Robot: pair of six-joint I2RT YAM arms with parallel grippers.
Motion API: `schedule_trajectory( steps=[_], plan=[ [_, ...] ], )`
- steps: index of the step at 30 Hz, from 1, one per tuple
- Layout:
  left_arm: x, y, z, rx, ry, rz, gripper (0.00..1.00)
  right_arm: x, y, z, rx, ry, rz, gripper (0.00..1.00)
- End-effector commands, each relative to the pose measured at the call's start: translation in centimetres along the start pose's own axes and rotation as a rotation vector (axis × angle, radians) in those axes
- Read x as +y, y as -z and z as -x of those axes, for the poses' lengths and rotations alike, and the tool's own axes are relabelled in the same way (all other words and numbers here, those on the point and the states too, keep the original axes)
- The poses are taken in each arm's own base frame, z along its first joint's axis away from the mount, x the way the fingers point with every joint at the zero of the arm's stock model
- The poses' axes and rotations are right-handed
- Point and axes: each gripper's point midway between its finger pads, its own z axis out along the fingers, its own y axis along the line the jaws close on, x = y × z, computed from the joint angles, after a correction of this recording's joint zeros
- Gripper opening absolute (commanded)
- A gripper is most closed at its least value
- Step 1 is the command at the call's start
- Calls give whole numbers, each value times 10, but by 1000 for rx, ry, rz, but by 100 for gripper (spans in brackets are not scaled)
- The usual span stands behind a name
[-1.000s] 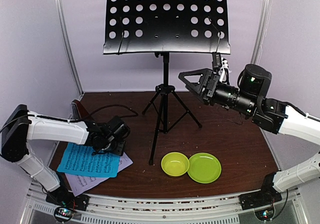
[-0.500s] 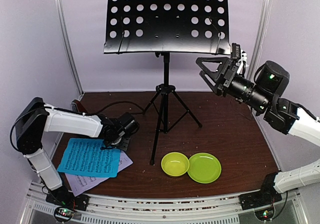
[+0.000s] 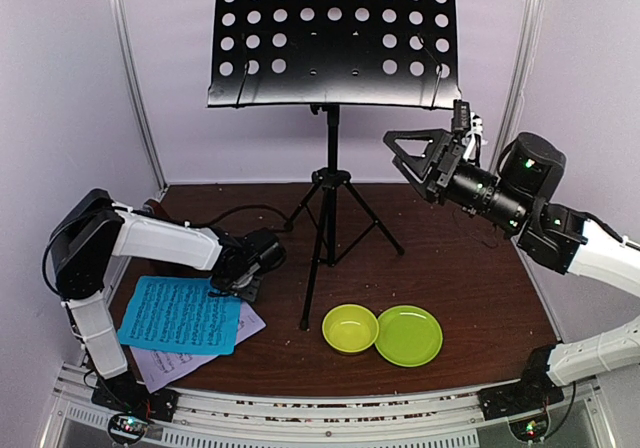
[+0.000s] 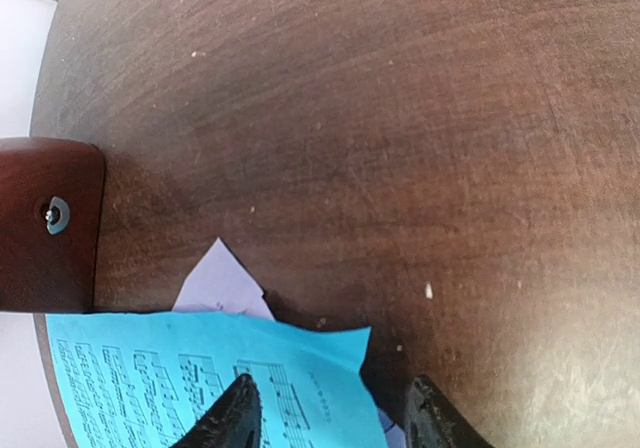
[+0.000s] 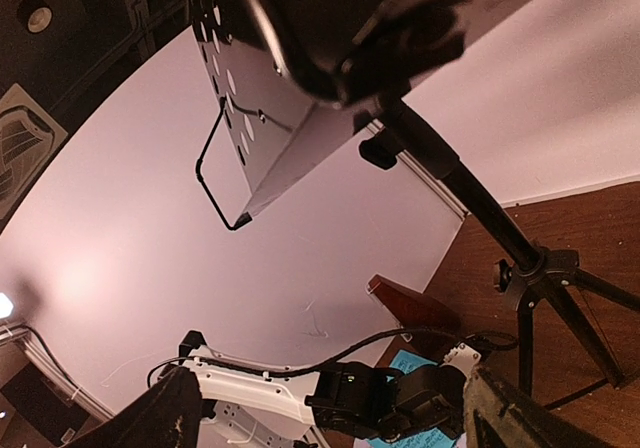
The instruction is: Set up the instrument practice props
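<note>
Blue sheet: thin, limp, flat on table; pinch free corner. Left gripper parted astride corner; right gripper wide, empty.

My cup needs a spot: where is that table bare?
Widest bare patch: the table right of the music stand legs, behind the green plate. A narrower strip lies between the blue sheet and the yellow-green bowl. The left side is crowded: pale sheet, left gripper, cable.
</note>
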Motion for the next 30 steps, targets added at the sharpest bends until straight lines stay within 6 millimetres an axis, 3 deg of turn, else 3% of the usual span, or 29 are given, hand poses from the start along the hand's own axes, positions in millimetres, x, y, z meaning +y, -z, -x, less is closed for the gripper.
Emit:
schedule_trajectory(
  steps=[1, 7, 10, 14, 18, 25, 30],
  plan=[
    [3, -5, 9, -13, -1, 50, 49, -7, -3, -6, 8, -11, 9, 91],
    [2, -13, 7, 6, -20, 86, 45, -22, -7, -16, 20, -11, -28, 90],
    [7, -14, 4, 10, -16, 110, 38, -31, -5, -17, 17, 9, -69, 90],
    [8, -11, 5, 9, -19, 109, 22, -42, -5, -24, 23, 16, -94, 90],
    [11, -3, 11, -14, -18, 99, 0, -55, -5, -33, 37, 25, -119, 90],
    [14, 23, 20, -73, -8, 61, 0, -76, 2, -48, 49, 67, -140, 90],
    [12, 51, 24, -118, -1, -30, 0, -86, 1, -65, 108, 108, -123, 90]
  ],
)
